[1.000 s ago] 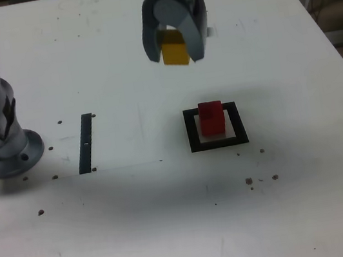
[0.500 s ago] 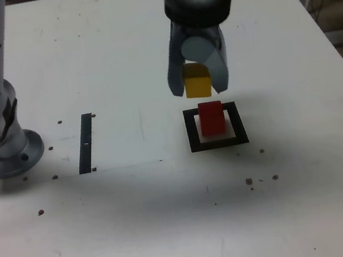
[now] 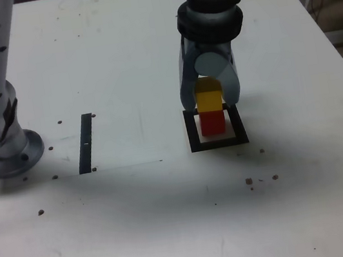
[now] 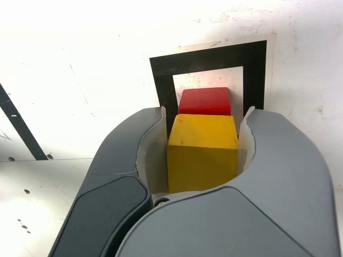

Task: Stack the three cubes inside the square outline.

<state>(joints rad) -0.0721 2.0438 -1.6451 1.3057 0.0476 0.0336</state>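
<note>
Counting two cubes in view: one yellow cube (image 3: 209,100) and one red cube (image 3: 211,123); a green one is not showing in either view. One square outline (image 3: 193,137), one thin black strip (image 3: 86,143), one arm base (image 3: 1,145), all sitting on the white tabletop (image 3: 141,224).

Going across the exterior view from its left: the arm base is standing at the left edge, the black strip is lying just beside it with its long axis running from the near side toward the far side, and the square outline is lying to the right of centre, well apart from the strip.

The gripper (image 3: 212,104) is pointing down over the outline, its jaws nearly closed and clamping the yellow cube by two opposite side faces; the wrist view (image 4: 202,155) is showing both pads pressing on it.

The red cube is sitting inside the outline on the cream centre, faces roughly square to the frame. The yellow cube is sitting directly above it, upright, edges lining up; whether the two are touching, cannot tell
</note>
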